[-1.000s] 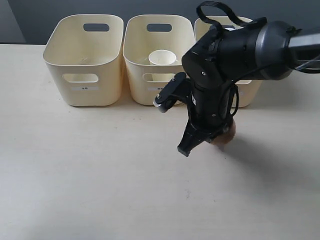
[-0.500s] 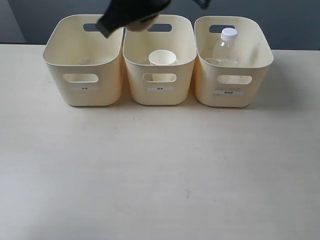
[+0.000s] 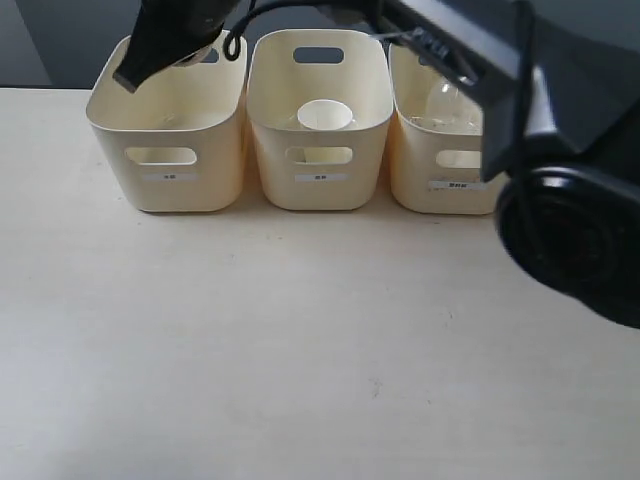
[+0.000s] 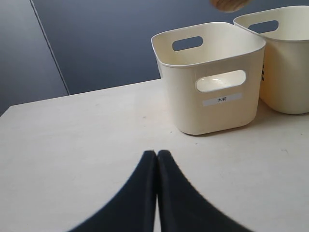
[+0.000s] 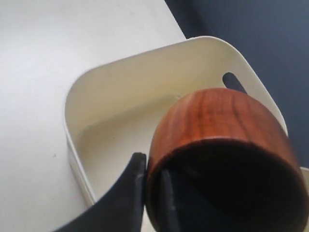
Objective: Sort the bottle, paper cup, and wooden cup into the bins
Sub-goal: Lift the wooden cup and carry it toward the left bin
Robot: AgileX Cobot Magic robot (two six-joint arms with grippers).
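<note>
My right gripper (image 5: 152,166) is shut on the wall of the wooden cup (image 5: 217,121), one finger outside it and one inside. It holds the reddish-brown cup in the air above the left bin (image 5: 145,50). In the exterior view that gripper (image 3: 165,48) reaches across to the left bin (image 3: 165,190). The paper cup (image 3: 324,116) stands in the middle bin (image 3: 320,195). The bottle (image 3: 445,100) is in the right bin (image 3: 450,195), partly hidden by the arm. My left gripper (image 4: 157,153) is shut and empty over the table, facing the left bin (image 4: 212,116); the cup's base (image 4: 228,4) shows above it.
The right arm's bulky dark body (image 3: 570,230) fills the right side of the exterior view and hides part of the right bin. The three bins stand in a row at the table's far edge, before a dark wall.
The right gripper took the wooden cup from the table in front of the right bin, lifted it and carried it left, over the left bin.
</note>
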